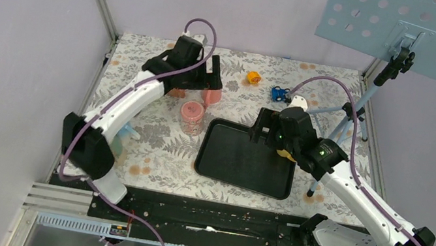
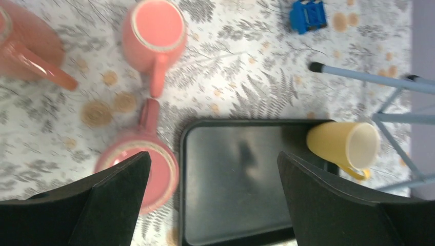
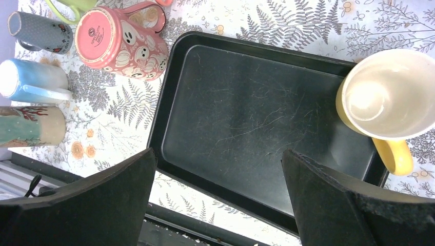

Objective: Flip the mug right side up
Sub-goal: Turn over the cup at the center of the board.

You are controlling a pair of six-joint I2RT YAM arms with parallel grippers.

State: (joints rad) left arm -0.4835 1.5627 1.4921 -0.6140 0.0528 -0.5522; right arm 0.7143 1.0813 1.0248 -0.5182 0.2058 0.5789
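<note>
A pink mug with ghost prints point(image 3: 120, 43) stands base up on the cloth just left of the black tray point(image 3: 246, 118); it also shows in the top view point(image 1: 192, 117) and, blurred, in the left wrist view point(image 2: 138, 166). A yellow mug point(image 3: 390, 95) sits at the tray's right corner with its mouth toward the right wrist camera. My left gripper point(image 1: 214, 77) is open and empty, above the pink mugs at the back. My right gripper point(image 1: 261, 128) is open and empty, above the tray.
Two more pink mugs point(image 2: 154, 33) point(image 2: 25, 51) stand behind the ghost mug. Grey point(image 3: 36, 31), blue point(image 3: 31, 84) and patterned point(image 3: 31, 125) mugs lie to the left. A blue toy point(image 1: 279, 94), an orange object point(image 1: 254, 76) and a tripod point(image 1: 351, 118) stand at the back right.
</note>
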